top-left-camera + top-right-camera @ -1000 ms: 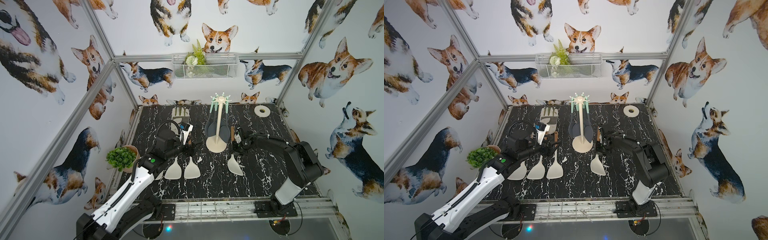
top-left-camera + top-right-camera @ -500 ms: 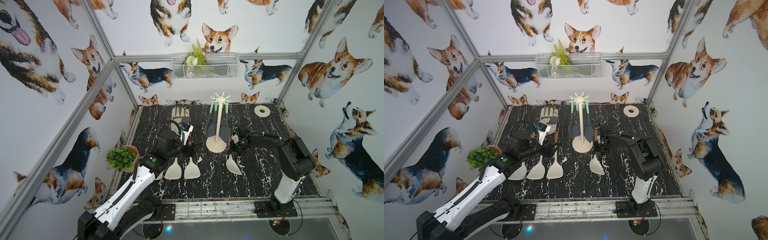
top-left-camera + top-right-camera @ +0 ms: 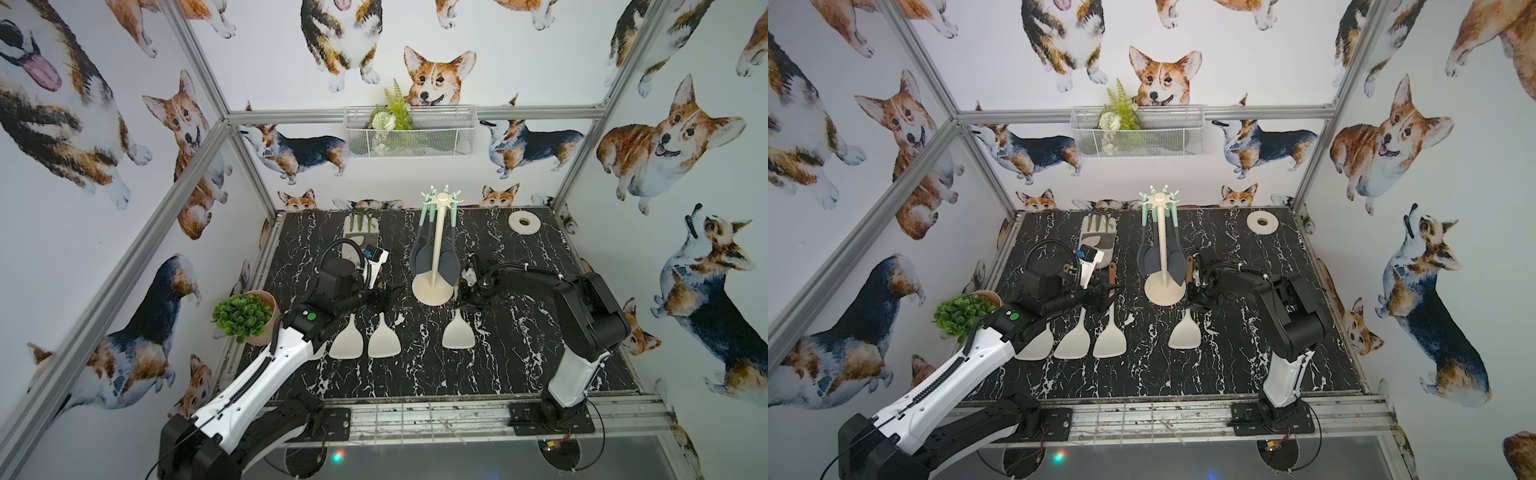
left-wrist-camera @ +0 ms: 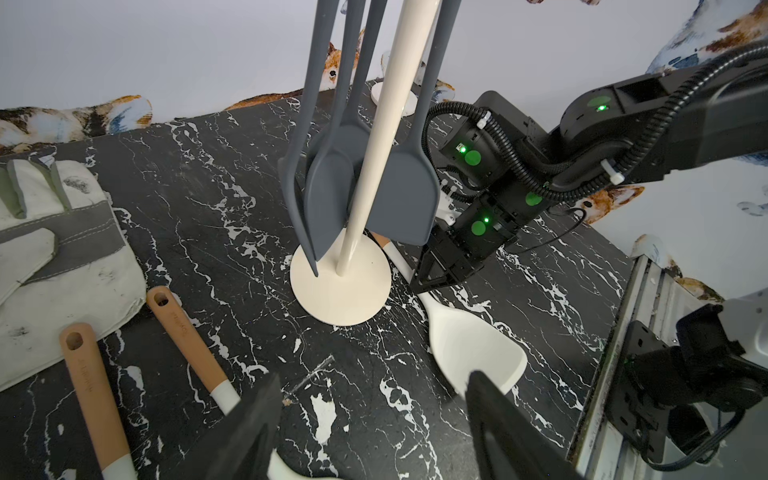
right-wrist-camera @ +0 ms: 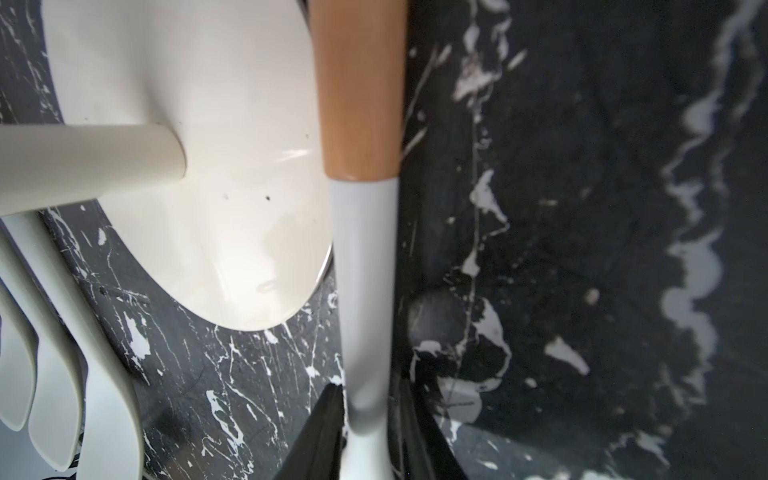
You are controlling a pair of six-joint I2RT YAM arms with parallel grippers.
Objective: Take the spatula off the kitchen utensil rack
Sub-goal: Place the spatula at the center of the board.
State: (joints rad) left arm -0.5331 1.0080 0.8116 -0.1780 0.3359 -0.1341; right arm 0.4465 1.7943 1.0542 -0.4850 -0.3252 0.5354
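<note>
Standing rack: the kitchen utensil rack (image 3: 435, 249) is upright near the middle of the black marble tabletop (image 3: 519, 365), with its disc base flat on the surface.
Hanging load: grey spatulas (image 3: 451, 266) with mint-green upper handles hang from the crown of hooks. Their blades point down and sit close around the pole.
Spatula: a cream spatula (image 3: 458, 334) with a wooden handle is off the rack. It lies on the tabletop just beside the disc base, on the right arm's side, with its blade toward the front edge. In the right wrist view its handle runs along the rim of the base; whether the two touch cannot be told.
Right gripper: the right gripper (image 3: 468, 300) is low over the tabletop, with one jaw on each side of the spatula's white neck. The right wrist view shows both jaws close to the neck, but whether they pinch it or stand free of it cannot be told.
Left gripper: the left gripper (image 3: 386, 296) hovers on the other side of the rack and points toward it. Its jaws are spread wide and hold nothing.
Laid-out row: three more cream spatulas (image 3: 1072, 345) lie side by side beneath the left arm, blades toward the front edge.
Surroundings: a work glove (image 3: 360, 232) lies flat behind the left gripper. A roll of tape (image 3: 523, 222) sits near the far right corner and a potted plant (image 3: 245, 316) at the left edge. A wire basket (image 3: 409, 133) hangs on the back wall.
</note>
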